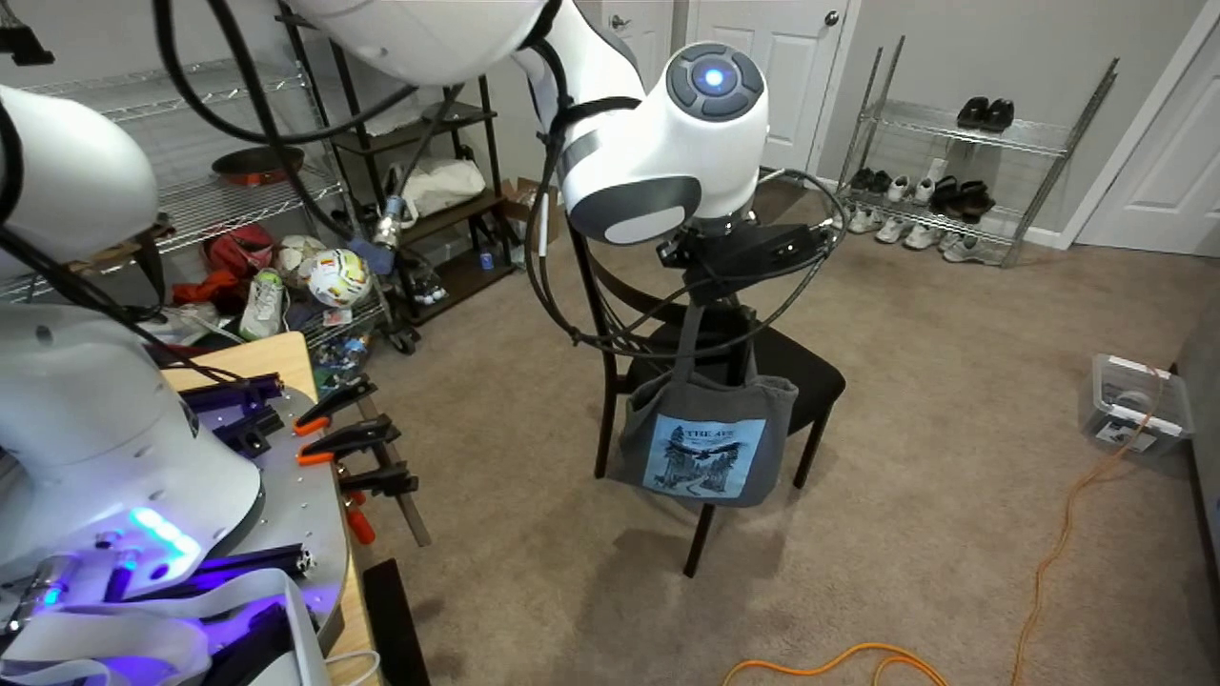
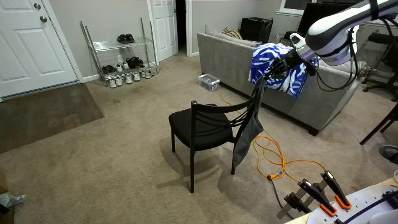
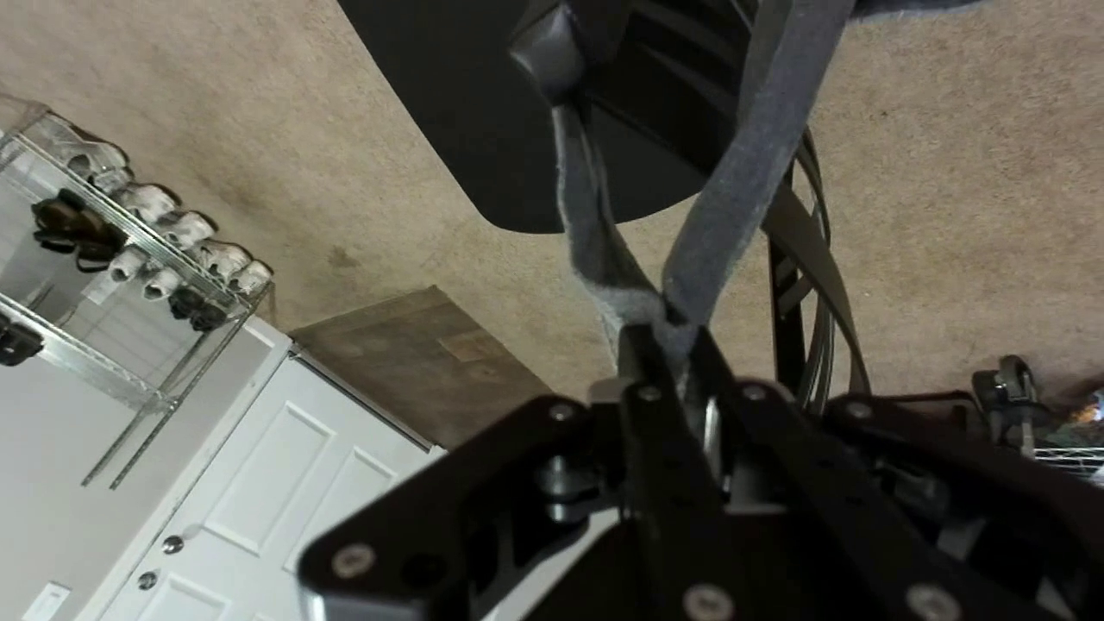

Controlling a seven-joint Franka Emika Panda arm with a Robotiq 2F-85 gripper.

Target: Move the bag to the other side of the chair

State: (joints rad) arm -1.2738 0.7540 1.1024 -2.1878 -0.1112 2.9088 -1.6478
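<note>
Several pairs of shoes (image 2: 134, 62) sit on the wire rack (image 2: 107, 46) toward the left in an exterior view. Rightward comes the black chair (image 2: 208, 138), then the grey fabric tote bag (image 2: 247, 141), hanging beside a backrest post (image 3: 549, 56). Up and right, the gripper (image 2: 268, 75) is clenched on the bag's handles (image 3: 749, 177); whether one loops around the post I cannot tell. Judging by its drape, the tote is light, soft and hardly fragile, and will swing. Those gathered handles are the proper hold; slack cloth could snag, so lower it carefully, then let go.
</note>
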